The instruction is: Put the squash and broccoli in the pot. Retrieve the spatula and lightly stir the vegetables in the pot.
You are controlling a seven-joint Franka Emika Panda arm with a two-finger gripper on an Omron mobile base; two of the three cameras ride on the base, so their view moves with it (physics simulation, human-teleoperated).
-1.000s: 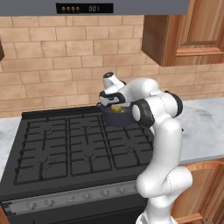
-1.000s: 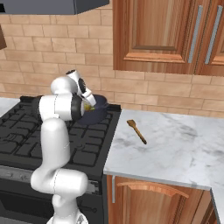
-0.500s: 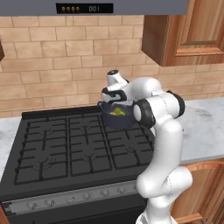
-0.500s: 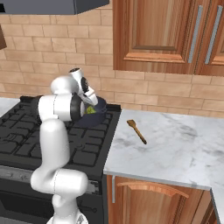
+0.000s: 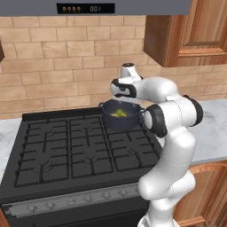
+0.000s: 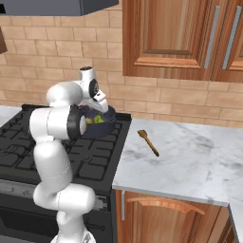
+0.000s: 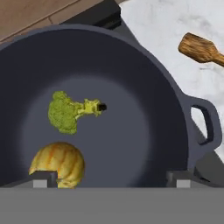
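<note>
Two vegetables lie on the floor of the pot [image 7: 175, 113]: you see the broccoli [image 7: 65, 113] near the middle and the squash [image 7: 59, 164] just beside it, toward the lower edge of the hand view, the two not touching. Your hand [image 7: 109, 178] hangs over the pot with its fingers [image 7: 41, 178] spread wide and nothing between them; one tip stands in front of the squash in that view, and I cannot tell if it touches it. From the left base view, the pot [image 5: 119, 120] sits on the back right part of the stove [image 5: 66, 150], with yellow-green lumps inside, and the hand [image 5: 120, 94] is directly above it. From the right base view, the spatula [image 6: 148, 142] lies flat on the marble worktop [image 6: 190, 161], to the right of the stove and well apart from the pot [image 6: 102, 124]. In the hand view, its broad wooden end [image 7: 199, 49] shows beyond the pot's loop handle.
</note>
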